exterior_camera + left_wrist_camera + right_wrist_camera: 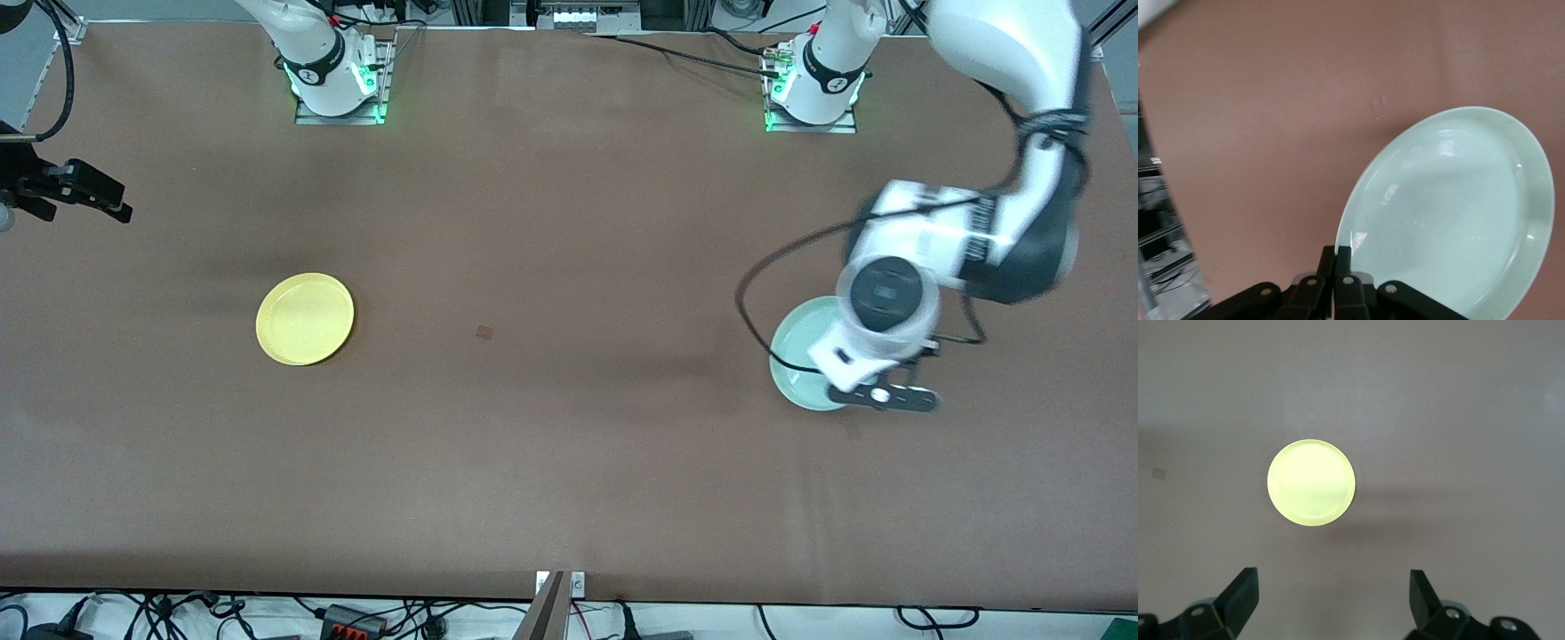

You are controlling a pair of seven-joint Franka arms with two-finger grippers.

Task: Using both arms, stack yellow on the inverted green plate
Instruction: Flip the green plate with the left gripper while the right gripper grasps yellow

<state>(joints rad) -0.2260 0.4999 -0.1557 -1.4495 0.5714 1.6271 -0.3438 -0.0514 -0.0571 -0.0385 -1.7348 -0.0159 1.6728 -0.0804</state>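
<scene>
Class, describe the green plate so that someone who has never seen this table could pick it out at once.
On the brown table, look toward the left arm's end, where the left gripper is shut on a rim. That rim belongs to the green plate: round, shallow, pale mint, hollow side up. The only other plate, the yellow plate, is bright yellow and lies untouched toward the right arm's end.

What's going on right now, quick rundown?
Left gripper shut on green plate rim, open side up. Right gripper open, high over yellow plate. Nothing between.

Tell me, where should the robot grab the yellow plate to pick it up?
Probably by its raised rim. The yellow plate lies flat and open side up on the table, so one finger can go inside the rim and one outside. The right gripper, open and high over the plate, could come straight down onto the edge.
</scene>
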